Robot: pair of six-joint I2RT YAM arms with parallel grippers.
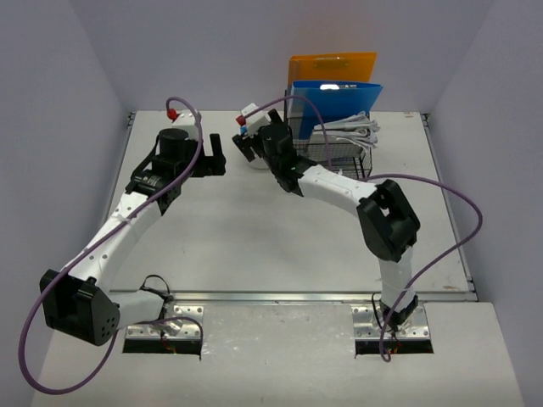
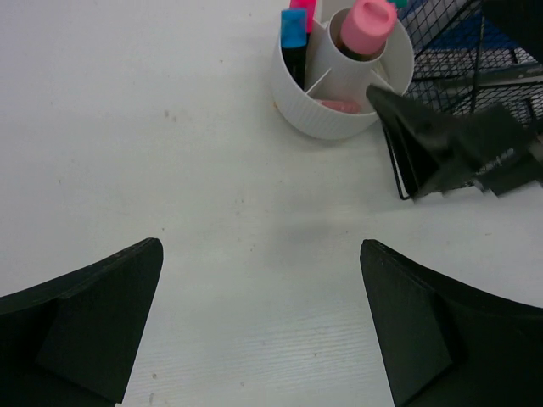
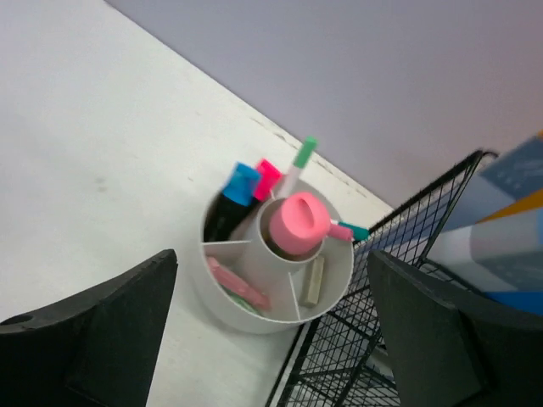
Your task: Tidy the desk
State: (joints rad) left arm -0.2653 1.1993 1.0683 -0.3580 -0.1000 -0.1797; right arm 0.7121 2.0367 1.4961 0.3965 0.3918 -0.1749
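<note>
1. Worktop point(image 1: 254, 237), top view: the white surface lies under both arms. A wire basket point(image 1: 365, 157) holding a blue folder point(image 1: 335, 97) and an orange folder point(image 1: 331, 66) stands at its far edge. The left claw point(image 1: 214, 155) and right claw point(image 1: 249, 144) sit close together, just left of the basket.
2. Left wrist view: the left claw is released, with its jaws spread wide over bare worktop and nothing between them. A white divided pen cup point(image 2: 331, 123) stands ahead, just beside the basket. It holds a pink-capped item point(image 2: 369, 21) and a blue marker point(image 2: 293, 25). A dark finger of the right claw overlaps the cup's rim in this view.
3. Right wrist view: the right claw is released and empty. It sits above the cup, with one jaw at each side of the view.
4. Hazard: the cup probably tips or slides if a right jaw catches its rim or the tall pink cap.
5. Hazard: the basket wire is near enough to snag a jaw.
6. Hazard: the claws may collide if both advance.
</note>
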